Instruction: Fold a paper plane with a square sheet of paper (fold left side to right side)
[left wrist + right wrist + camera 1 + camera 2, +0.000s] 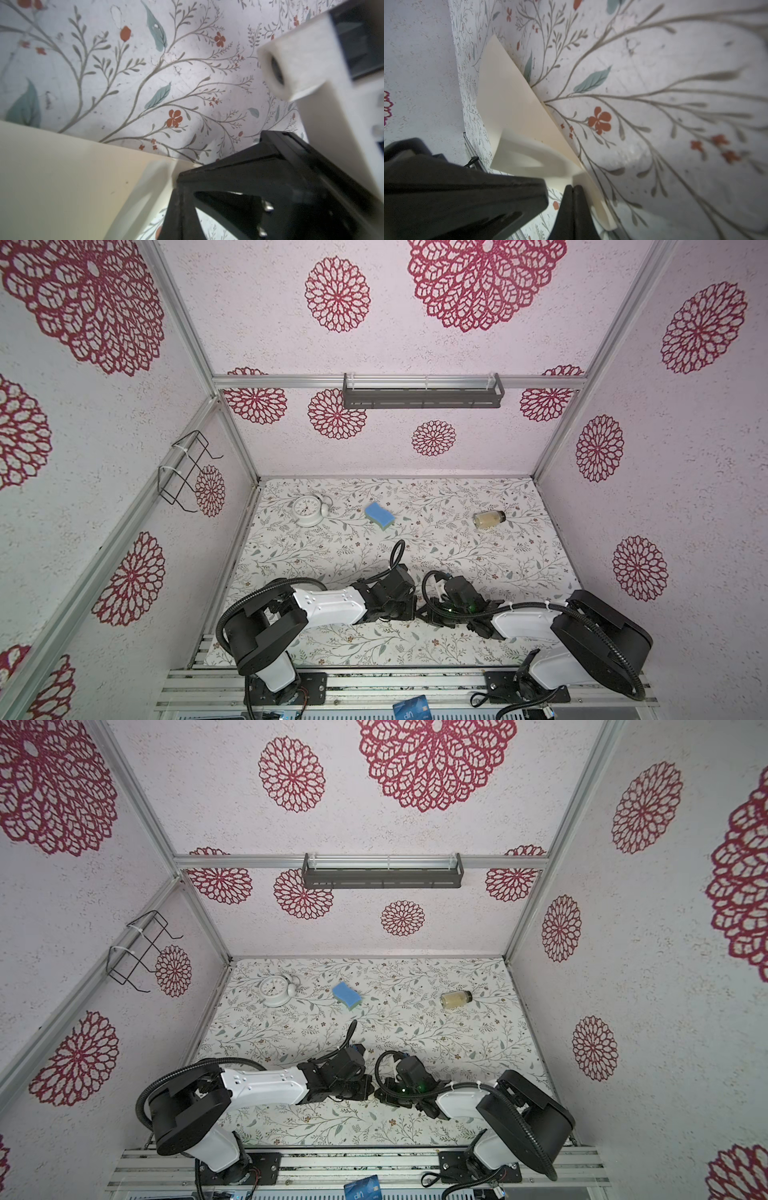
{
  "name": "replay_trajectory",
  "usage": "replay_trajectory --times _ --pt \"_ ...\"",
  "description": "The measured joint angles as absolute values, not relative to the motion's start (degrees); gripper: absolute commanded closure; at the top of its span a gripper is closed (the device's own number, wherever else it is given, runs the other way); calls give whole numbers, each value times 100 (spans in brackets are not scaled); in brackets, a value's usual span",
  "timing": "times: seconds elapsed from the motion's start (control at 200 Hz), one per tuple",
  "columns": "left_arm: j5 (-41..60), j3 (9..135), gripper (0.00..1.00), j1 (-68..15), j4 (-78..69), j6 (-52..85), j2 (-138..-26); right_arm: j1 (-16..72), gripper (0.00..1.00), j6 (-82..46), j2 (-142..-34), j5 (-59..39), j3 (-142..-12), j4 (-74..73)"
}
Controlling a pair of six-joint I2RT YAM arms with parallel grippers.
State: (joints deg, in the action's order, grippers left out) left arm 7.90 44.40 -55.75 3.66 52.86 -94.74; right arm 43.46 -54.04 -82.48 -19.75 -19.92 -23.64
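We've got 2 arms nose to nose at the front middle of the table (pixel 457 556). The left gripper (pixel 409 608) and right gripper (pixel 573 187) are both closed. The cream paper plane (pixel 512 108) sits right by their tips with 1 flap lifted. Can't tell if either pinches it.

Floral table cover (pixel 128 68) is seen close up. Cream paper (pixel 62 176) is seen over it, one edge met by the black left gripper (pixel 187 182); a grip cannot be confirmed. A blurred white cylindrical part (pixel 295 62) is seen nearby.
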Motion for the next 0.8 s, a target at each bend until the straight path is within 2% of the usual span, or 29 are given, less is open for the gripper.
replay_trajectory --times 0.801 --pt "1002 3411 100 -5295 -589 5380 -9164 4346 100 -5404 -8162 -1931 -1949 -2311"
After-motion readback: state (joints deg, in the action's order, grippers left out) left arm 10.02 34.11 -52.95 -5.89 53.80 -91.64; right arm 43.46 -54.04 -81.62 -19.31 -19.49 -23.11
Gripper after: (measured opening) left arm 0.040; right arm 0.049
